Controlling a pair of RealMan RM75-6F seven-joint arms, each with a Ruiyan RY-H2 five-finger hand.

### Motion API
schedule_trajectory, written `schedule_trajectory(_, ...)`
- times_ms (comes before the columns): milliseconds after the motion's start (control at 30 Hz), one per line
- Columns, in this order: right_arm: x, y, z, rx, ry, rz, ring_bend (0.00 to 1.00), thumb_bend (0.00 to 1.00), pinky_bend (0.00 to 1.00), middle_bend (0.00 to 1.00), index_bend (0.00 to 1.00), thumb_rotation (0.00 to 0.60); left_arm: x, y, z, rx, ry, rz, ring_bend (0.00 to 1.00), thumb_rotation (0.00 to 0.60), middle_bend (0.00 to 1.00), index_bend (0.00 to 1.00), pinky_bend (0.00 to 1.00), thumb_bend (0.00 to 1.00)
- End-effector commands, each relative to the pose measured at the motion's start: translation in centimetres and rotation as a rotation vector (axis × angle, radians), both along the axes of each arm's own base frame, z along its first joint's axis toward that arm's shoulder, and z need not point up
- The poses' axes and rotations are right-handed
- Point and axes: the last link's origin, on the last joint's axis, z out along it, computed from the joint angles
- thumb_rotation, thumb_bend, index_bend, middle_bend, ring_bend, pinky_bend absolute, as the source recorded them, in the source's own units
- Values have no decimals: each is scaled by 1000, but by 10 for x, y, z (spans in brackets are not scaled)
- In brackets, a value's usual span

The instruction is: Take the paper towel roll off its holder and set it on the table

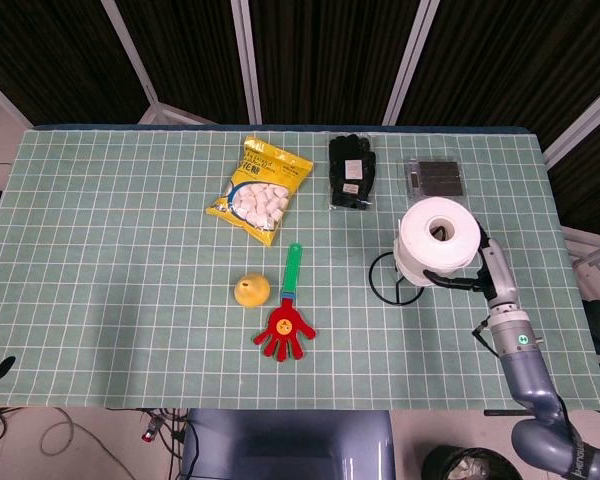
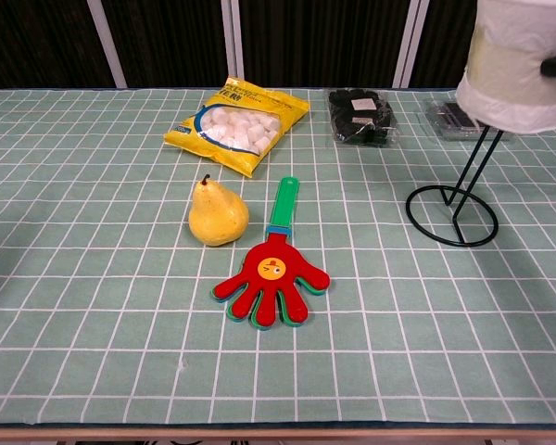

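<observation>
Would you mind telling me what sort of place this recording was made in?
Probably a robot test bench in a lab rather than a home: a table under a green grid mat, dark panel screens behind it, and unrelated props laid out, such as a toy hand clapper and a pear.

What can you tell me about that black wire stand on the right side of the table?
The holder is thin black wire: a round ring base lying flat on the green checked table, with twin rods rising at a slant from it. The rods run up into the core of the white paper towel roll, which the right hand holds well above the base. Nothing else touches the holder.
</observation>
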Motion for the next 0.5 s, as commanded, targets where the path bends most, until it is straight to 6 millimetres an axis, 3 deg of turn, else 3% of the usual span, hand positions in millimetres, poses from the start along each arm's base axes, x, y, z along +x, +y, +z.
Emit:
schedule_trajectory(33, 11, 3, 28, -14, -14, 16, 179, 0, 0, 202, 176, 600, 0, 0, -1, -2, 1, -1, 0, 600, 0, 134, 0, 116)
schedule_trajectory(500, 39, -4, 109, -110, 13, 58, 179, 0, 0, 202, 186, 600, 0, 0, 0, 3, -1, 3, 0, 600, 0, 134, 0, 116)
